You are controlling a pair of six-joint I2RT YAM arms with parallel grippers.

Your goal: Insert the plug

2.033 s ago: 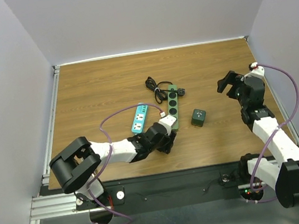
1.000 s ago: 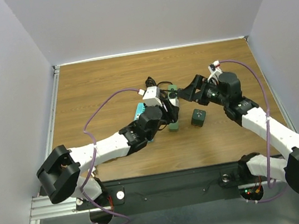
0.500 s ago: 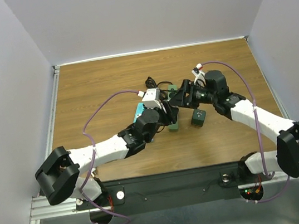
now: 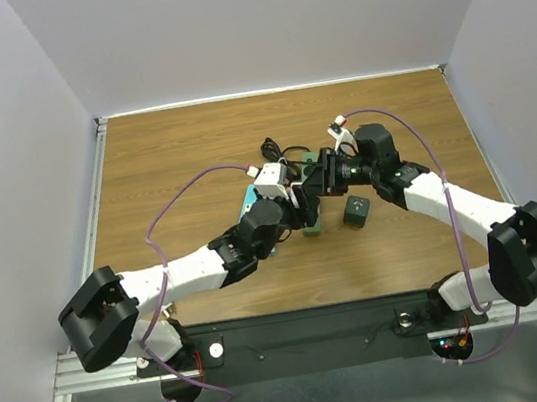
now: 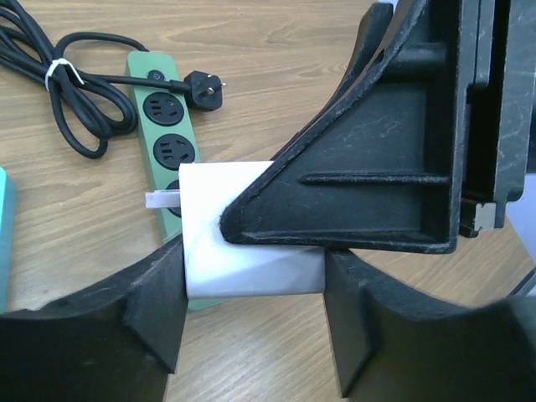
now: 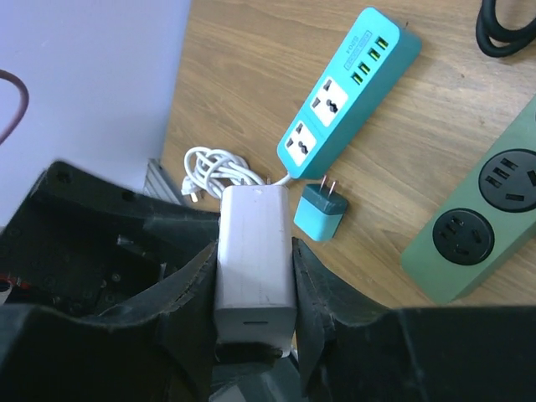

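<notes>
The plug is a white block with metal prongs pointing left, held well above the green power strip. My left gripper is shut on it, one finger against each side. The right gripper comes in from the right and is also shut on the plug, its fingers pressed to both long faces. In the top view the left gripper and the right gripper meet over the green strip, and the plug is hidden between them.
A teal power strip lies left of the green one, with a small teal adapter and a white cable bundle beside it. A dark green cube adapter sits to the right. The green strip's coiled black cord lies behind.
The right arm swung left from the table's right side to the left gripper, and its jaws closed on the plug. The left arm lifted the plug over the green strip and is still moving.
</notes>
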